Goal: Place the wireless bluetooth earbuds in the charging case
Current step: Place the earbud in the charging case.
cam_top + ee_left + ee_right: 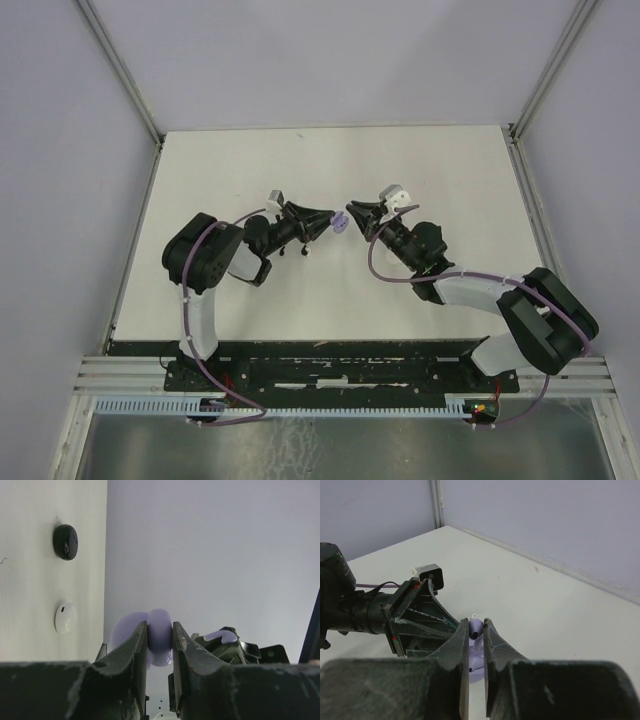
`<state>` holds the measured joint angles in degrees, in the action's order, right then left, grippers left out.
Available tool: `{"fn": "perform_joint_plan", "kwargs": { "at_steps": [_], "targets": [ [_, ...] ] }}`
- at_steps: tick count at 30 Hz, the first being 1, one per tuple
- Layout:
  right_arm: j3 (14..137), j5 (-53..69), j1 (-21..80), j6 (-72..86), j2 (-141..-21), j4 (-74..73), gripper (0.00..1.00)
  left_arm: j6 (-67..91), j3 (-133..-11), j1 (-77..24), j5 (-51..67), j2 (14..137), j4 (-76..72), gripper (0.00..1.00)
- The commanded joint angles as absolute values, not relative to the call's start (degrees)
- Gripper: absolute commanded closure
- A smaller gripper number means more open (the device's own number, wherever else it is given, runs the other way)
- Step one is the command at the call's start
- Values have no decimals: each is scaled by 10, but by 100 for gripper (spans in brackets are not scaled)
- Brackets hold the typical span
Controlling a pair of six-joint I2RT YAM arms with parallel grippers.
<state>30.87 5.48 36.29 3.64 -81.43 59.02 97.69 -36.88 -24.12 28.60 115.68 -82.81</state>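
Lilac plastic, smooth, glossy and puffy-rounded, makes up the charging case [160,637]. It is a small pebble-like body with edges and dark markings showing. The left tool [328,218] has its fingers [136,640] pressed flat against the case's two sides, so it is closed on it with no gap to spare. Behind the case at its 9 o'clock side the left wrist view shows a flat lilac round [122,630], paler and thinner. Whether that is the case's lid or something apart, I cannot tell.

From above, the case sits at the middle of the bench [430,180], where the two tools meet tip to tip. The left tool points toward 3 o'clock and the right tool [352,212] toward 10 o'clock. Whether the case clears the bench surface I cannot tell.

The right tool's fingers are drawn almost together, with a small lilac piece [476,629] pinched between their tips. It has the same pale lilac and soft sheen, and more lilac with a dark speck shows just below it. Whether it is an earbud or part of the case is too hidden to say.

A black disc [65,542], oval and shiny, lies on the bench beyond the left tool. A white disc [65,618] with a tiny dark mark lies near it. The two are apart from each other, and neither tool touches them.
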Motion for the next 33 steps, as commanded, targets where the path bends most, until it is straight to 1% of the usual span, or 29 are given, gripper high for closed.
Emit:
{"fn": "perform_joint_plan", "kwargs": {
  "at_steps": [1,7,33],
  "targets": [
    [295,89,378,-23,-841,698,98,1006,-399,-253,278,1169,-885,97],
    [296,100,388,-55,-868,697,98,1008,-404,-254,275,1162,-877,97],
    [294,82,391,-66,-896,696,99,1025,-395,-254,280,1152,-906,97]
  ]
}}
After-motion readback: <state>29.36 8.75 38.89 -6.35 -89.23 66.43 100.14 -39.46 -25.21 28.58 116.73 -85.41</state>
